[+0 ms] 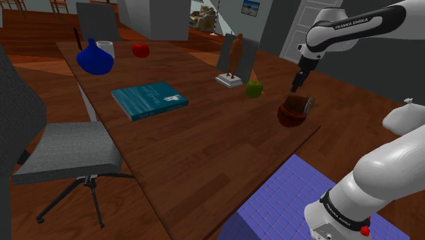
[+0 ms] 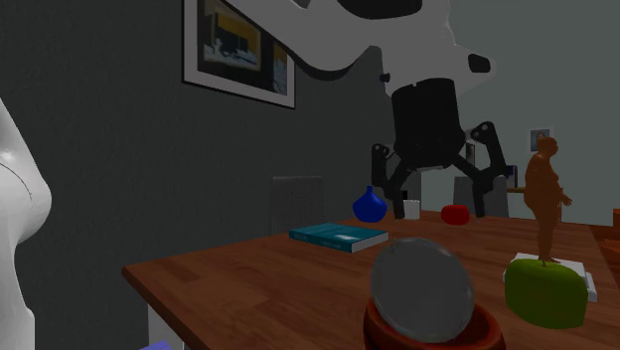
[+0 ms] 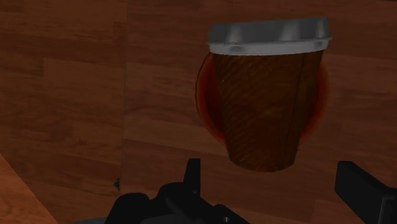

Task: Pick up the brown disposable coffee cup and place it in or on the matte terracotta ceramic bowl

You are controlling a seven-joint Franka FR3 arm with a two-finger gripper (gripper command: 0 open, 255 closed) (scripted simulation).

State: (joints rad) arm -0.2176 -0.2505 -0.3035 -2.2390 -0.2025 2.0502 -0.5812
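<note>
The cup (image 3: 267, 108) lies on its side across the bowl (image 3: 202, 95), its grey lid toward one rim and its brown ribbed body covering most of the opening, so only slivers of red-brown rim show on either side in the wrist view. The end effector (image 3: 273, 188) hangs just above it, spread wide, with neither finger touching the cup. In the shoulder view the bowl (image 1: 293, 117) stands near the surface's (image 1: 204, 143) edge, close to a green apple (image 1: 254, 88), with the cup (image 1: 300, 104) on top and the end effector (image 1: 297, 87) directly over them. By my reading the placing is as good as done and the step in hand is the withdrawal. To do it well, keep the fingers wide and lift straight up along the approach line, without swinging sideways. The cup rests on a round side and could roll off the rim at a light brush. The second exterior view shows the lid (image 2: 422, 288) facing that camera, and the cup looks seated rather than teetering.
</note>
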